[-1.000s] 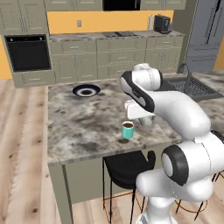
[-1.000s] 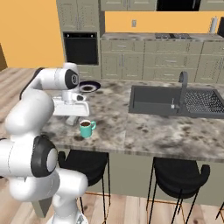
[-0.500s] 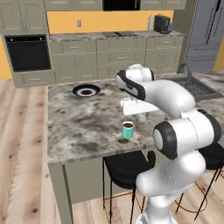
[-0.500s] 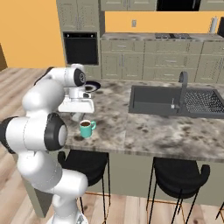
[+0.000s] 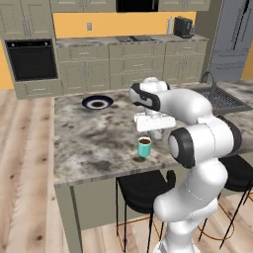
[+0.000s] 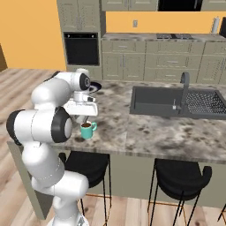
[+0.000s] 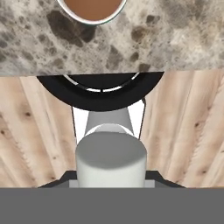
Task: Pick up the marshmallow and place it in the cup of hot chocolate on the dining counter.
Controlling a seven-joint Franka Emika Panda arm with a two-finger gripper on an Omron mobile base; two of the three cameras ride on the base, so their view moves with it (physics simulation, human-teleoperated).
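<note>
Since half a second ago the arm's upper links have swung round while the hand has shifted only a little over the dining counter (image 5: 94, 143), and the cup of hot chocolate (image 5: 144, 147) stands where it stood, near the counter's front edge. The gripper (image 5: 156, 133) hangs just above and just behind the cup, pointing down. That height looks chosen to clear the rim, so that something small can be dropped in rather than pushed in. From the hand camera the cup (image 7: 91, 8) sits at the very top of the view, cut off by the edge. By that I judge the fingers are beside the cup's mouth rather than directly over it, and a short move toward the cup seems needed before any release. The cup is upright, its handle off to one side, and its dark brown liquid comes close to the pale inner rim. I see nothing white floating on the part of the surface that shows. The hand camera shows the claw closed on the white marshmallow, which is pinched between the fingers. Well apart, toward the far side of the counter, lies a dark-rimmed plate (image 5: 97, 102); what lies on its pale centre is too small to make out.
</note>
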